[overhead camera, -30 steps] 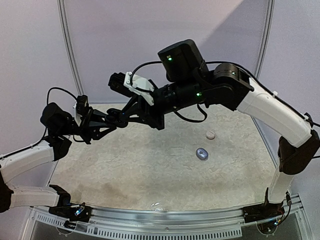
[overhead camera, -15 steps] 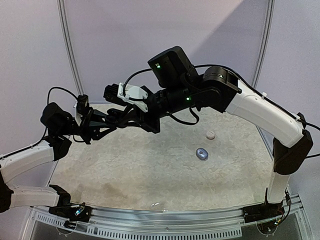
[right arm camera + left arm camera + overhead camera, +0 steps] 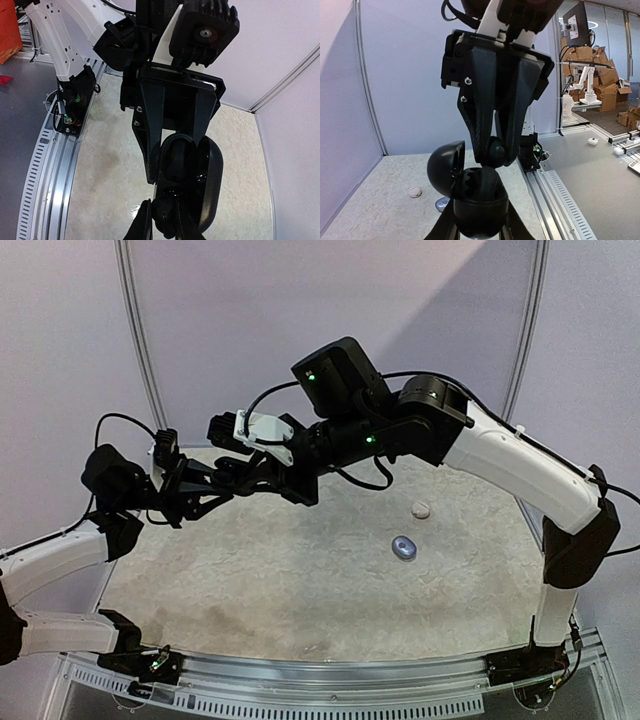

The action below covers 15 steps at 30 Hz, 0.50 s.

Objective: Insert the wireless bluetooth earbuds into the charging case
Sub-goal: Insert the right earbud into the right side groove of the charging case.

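Pincers meet in mid-air above the table (image 3: 250, 580), held up so neither has to work against the surface. At nine o'clock the left pincer (image 3: 479, 220) clamps the black charging case (image 3: 475, 205), lid swung open leftward, cavity facing the other arm. Coming in from three o'clock, the right pincer (image 3: 496, 150) pinches a glossy black earbud (image 3: 496, 149) just above that cavity, seemingly lining it up. Further right, a whitish case (image 3: 421, 509) and a silver-grey one (image 3: 404, 547) lie on the table, well apart from both arms
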Each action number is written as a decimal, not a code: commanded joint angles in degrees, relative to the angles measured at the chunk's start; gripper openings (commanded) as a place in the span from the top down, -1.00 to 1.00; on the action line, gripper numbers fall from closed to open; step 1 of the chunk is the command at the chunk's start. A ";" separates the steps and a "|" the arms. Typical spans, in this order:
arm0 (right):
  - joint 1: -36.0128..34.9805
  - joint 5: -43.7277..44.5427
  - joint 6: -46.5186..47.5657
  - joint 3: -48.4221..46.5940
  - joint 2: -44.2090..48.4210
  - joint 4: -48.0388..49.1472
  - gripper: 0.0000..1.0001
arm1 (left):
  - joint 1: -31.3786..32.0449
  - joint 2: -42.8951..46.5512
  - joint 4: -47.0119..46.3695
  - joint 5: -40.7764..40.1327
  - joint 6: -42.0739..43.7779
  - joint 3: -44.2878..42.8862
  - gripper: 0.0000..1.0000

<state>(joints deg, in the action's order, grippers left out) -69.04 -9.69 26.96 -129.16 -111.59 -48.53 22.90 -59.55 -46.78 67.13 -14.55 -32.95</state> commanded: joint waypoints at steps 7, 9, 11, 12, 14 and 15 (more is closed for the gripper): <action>1.21 2.95 -0.33 -1.82 -2.17 1.42 0.97 | 0.70 -0.39 1.34 0.59 0.95 -1.44 1.00; 1.24 2.74 -0.25 -1.88 -2.23 1.48 0.94 | 0.69 -0.38 1.36 0.17 1.08 -1.35 1.00; 1.27 2.62 -0.20 -2.00 -2.38 1.58 0.92 | 0.80 -0.47 1.39 -0.19 1.10 -1.34 1.00; 1.21 2.62 -0.19 -2.28 -2.47 1.47 0.91 | 0.78 -0.54 1.40 -0.32 1.15 -1.33 1.00; 1.23 2.78 0.05 -3.04 -2.99 0.73 0.89 | 0.85 -0.57 1.35 -0.44 1.16 -1.36 1.00; 1.24 2.83 0.18 -3.44 -3.29 0.10 0.88 | 0.84 -0.49 1.27 -0.58 1.13 -1.35 1.00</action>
<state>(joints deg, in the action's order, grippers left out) -68.45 -8.03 26.96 -130.08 -112.81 -47.99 22.90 -59.66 -45.67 66.63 -14.06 -32.97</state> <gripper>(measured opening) 0.126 0.235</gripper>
